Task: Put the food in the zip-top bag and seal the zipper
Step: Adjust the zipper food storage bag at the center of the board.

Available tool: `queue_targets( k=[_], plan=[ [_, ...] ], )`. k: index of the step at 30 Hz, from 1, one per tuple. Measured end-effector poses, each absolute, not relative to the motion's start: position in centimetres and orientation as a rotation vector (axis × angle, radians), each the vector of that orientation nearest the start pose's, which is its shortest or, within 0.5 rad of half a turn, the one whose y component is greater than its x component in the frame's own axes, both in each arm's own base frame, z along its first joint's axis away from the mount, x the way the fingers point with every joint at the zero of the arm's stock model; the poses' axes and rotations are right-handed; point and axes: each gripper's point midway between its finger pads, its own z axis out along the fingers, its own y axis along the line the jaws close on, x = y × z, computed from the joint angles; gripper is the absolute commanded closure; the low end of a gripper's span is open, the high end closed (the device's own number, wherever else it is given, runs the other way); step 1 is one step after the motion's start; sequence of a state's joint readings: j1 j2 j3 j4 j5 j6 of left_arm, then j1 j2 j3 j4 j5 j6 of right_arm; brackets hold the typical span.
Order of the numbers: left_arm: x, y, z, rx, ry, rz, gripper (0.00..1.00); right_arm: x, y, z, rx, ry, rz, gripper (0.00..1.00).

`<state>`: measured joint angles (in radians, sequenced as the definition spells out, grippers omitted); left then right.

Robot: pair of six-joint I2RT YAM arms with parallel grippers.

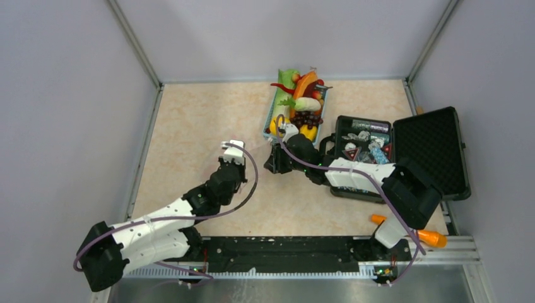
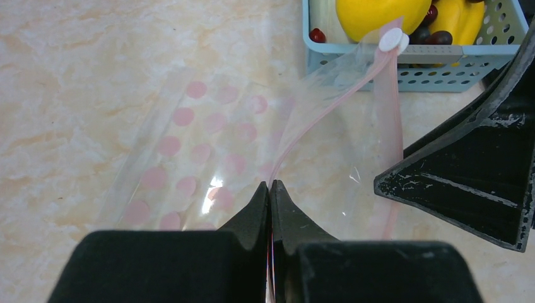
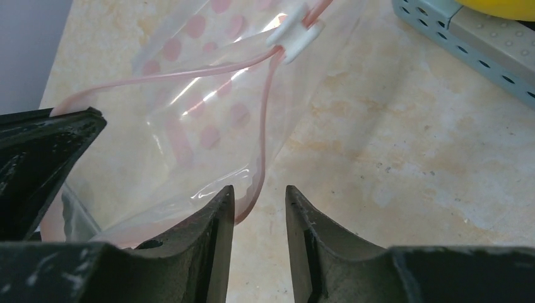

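Zip-top bag: held up off the table just in front of the blue basket, mouth pulled up and apart between the two grippers. Pink dots are clear in both wrist views; the bag is too faint to make out in the top view.

Zipper: left wrist view shows it running from the fingertips up to a white slider at the basket end.

Left gripper: jaws pressed together on the zipper strip, no gap visible.

Right gripper: jaws apart by a narrow gap. The other lip of the zipper curls into the gap against one finger, not pinched. The left wrist view shows only this gripper's outer side.

Food: all piled in the basket. The top view shows the whole heap; the left wrist view shows only yellow fruit, dark grapes and a pale vegetable.

Black case: open, right of the basket, seen in the top view only.
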<state>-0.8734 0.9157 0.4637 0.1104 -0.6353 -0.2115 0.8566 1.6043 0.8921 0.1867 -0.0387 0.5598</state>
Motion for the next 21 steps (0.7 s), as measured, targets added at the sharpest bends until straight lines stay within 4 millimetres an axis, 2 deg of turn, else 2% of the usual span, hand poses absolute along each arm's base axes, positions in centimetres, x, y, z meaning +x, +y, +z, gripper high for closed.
queue_targets(
  k=[3, 6, 9, 14, 16, 17, 18, 21],
  plan=[
    [26.7, -17.1, 15.5, 0.200, 1.841, -0.159, 1.00, 27.1, 36.1, 11.1, -0.363, 2.193, 0.886, 0.59],
    [26.8, -17.4, 15.5, 0.202, 1.841, -0.170, 1.00, 26.9, 36.2, 11.8, -0.369, 2.179, 0.908, 0.49],
    [26.8, -17.6, 15.1, 0.212, 1.851, -0.173, 1.00, 26.7, 36.2, 13.9, -0.365, 2.130, 0.943, 0.44],
    [26.8, -17.9, 14.6, 0.217, 1.865, -0.181, 1.00, 26.3, 35.0, 18.1, -0.334, 2.024, 0.973, 0.43],
    [26.8, -18.0, 14.7, 0.210, 1.861, -0.191, 1.00, 26.8, 34.4, 19.2, -0.293, 1.990, 0.947, 0.42],
    [26.9, -18.1, 14.8, 0.208, 1.859, -0.194, 1.00, 27.3, 33.9, 19.6, -0.259, 1.979, 0.924, 0.37],
    [26.9, -18.1, 14.9, 0.206, 1.857, -0.196, 1.00, 27.9, 33.5, 19.7, -0.224, 1.973, 0.900, 0.31],
    [26.9, -18.2, 14.9, 0.202, 1.854, -0.200, 1.00, 29.9, 31.8, 19.2, -0.124, 1.982, 0.832, 0.23]
  ],
)
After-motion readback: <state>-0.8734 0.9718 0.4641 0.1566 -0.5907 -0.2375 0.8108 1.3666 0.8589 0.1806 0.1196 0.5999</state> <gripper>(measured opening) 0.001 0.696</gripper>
